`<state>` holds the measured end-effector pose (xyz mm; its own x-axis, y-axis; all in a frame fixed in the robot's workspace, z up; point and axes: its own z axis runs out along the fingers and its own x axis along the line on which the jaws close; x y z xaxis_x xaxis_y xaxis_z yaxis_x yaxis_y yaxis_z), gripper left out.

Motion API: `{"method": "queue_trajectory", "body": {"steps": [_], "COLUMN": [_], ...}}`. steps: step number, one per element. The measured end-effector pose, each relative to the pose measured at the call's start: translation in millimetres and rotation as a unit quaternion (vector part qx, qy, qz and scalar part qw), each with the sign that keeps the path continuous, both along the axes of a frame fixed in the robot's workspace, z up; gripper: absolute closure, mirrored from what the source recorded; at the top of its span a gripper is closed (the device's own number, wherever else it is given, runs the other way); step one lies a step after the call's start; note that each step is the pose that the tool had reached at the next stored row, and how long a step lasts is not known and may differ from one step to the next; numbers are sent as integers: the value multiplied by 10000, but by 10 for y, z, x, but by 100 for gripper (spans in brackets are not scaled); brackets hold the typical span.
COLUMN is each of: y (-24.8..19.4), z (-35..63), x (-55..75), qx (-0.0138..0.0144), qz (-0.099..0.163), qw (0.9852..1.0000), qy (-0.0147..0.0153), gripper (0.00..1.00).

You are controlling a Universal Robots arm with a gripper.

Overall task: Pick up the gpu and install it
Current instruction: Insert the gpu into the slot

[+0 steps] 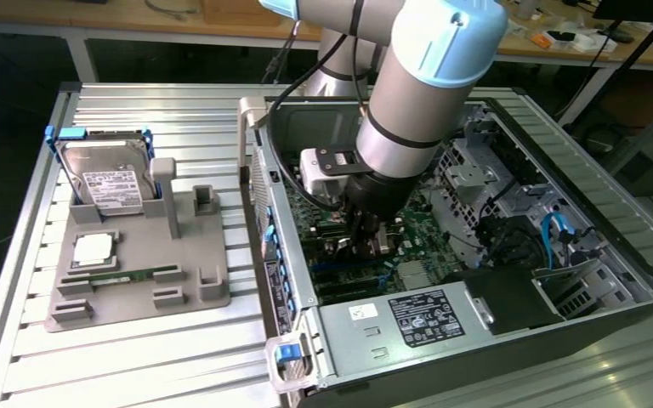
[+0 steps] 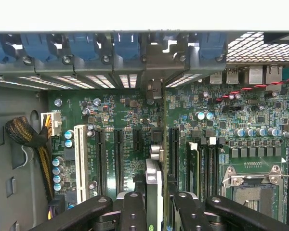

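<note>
Arm reaches down into the open computer case (image 1: 303, 336) on the desk (image 1: 133, 365). Pincer (image 2: 156, 204) is pinched on the gpu (image 2: 154, 180), one finger on each face. Card is seen edge-on, upright, above the motherboard (image 2: 111, 115) among the expansion slots; cannot tell whether it is seated. Hard drive (image 1: 109, 183) and RAM stick (image 1: 122, 274) sit in the grey holder (image 1: 207, 293) beside the case.

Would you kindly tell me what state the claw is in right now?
Claw: closed on the gpu, held edge-on over the motherboard.
</note>
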<state>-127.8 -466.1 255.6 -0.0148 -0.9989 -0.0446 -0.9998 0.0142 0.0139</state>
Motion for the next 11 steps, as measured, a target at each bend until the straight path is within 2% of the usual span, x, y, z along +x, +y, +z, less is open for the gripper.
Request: {"method": "queue_trajectory", "body": {"steps": [3, 11], "y": [0, 0], "z": [0, -11], "x": [0, -1], "qx": [1, 1], "qz": [0, 0], "qw": [10000, 10000], "qy": [12, 14], "gripper": [73, 73]}}
